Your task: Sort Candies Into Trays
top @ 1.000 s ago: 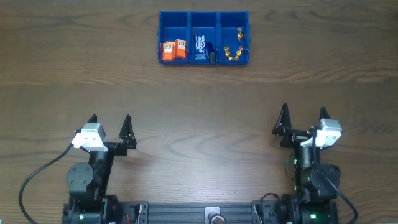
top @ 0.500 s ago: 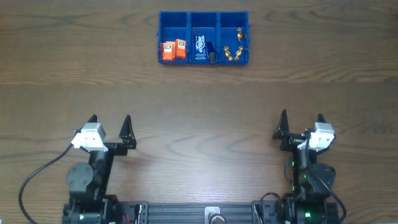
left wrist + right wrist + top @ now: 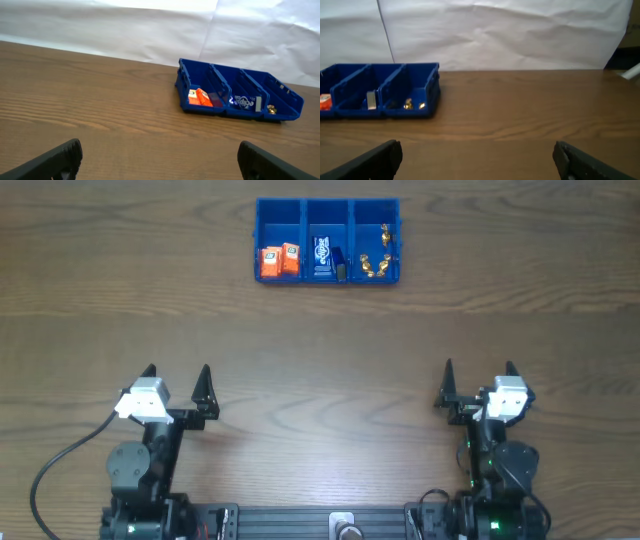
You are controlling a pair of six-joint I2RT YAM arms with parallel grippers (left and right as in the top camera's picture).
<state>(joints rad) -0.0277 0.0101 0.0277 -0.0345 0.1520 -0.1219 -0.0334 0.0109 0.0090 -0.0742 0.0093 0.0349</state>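
Left tool (image 3: 177, 370), right tool (image 3: 478, 367) — both wide open, holding nothing, well apart at the near side. Surface (image 3: 320, 330): brown wood grain. Far side: blue plastic tray (image 3: 328, 202), rectangular, three compartments — orange candies (image 3: 279, 262) left, blue wrapped candies (image 3: 323, 256) middle, gold candies (image 3: 378, 260) right. Blue wrapper print reads 'eclipse'.

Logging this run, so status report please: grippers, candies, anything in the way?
Left gripper, right gripper open, empty. Orange wrapped candies, blue packets, gold candies sorted in blue plastic three-compartment tray. Only wooden tabletop between.
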